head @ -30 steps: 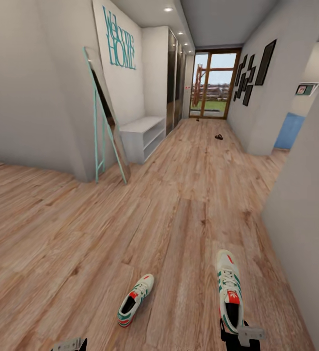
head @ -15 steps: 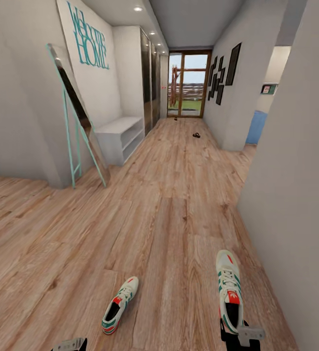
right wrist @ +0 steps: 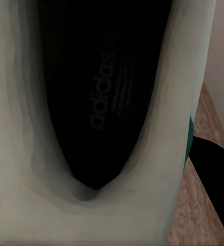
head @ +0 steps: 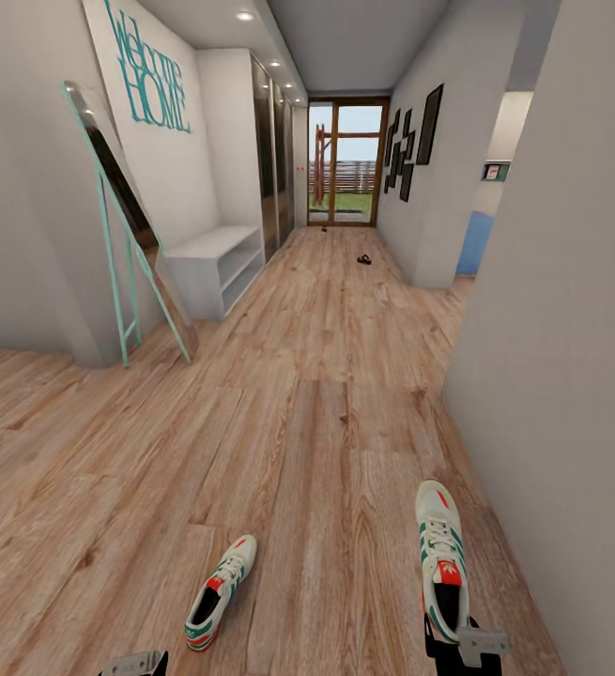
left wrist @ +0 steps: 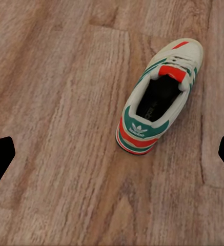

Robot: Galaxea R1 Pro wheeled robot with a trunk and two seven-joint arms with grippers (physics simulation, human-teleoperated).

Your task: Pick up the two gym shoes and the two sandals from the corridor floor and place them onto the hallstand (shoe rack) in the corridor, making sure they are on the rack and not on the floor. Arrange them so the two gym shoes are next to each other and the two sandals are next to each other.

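Observation:
One gym shoe point(head: 441, 561) is held above the corridor floor point(head: 326, 404) at the lower right of the head view, toe pointing away, with my right gripper point(head: 459, 648) shut on its heel; its black inside point(right wrist: 101, 97) looms close in the right wrist view. The other gym shoe point(head: 219, 591) point(left wrist: 160, 97) lies on the planks just ahead of my left gripper point(head: 134, 664), whose dark fingers point(left wrist: 0, 159) stand wide open, apart from the shoe. Two small dark sandals point(head: 364, 259) point(head: 324, 227) lie far down the corridor. The hallstand is out of view.
A low white rack point(head: 215, 266) with open shelves stands against the left wall, beside a leaning teal-framed mirror point(head: 129, 235). A grey wall point(head: 570, 357) runs close on my right. A glass door point(head: 345, 164) ends the corridor, and dark wardrobes point(head: 271, 160) line its left side.
The whole head view has shifted, so the camera moved. The floor shoe now sits lower and further left in the picture; the held shoe keeps its place at my right gripper.

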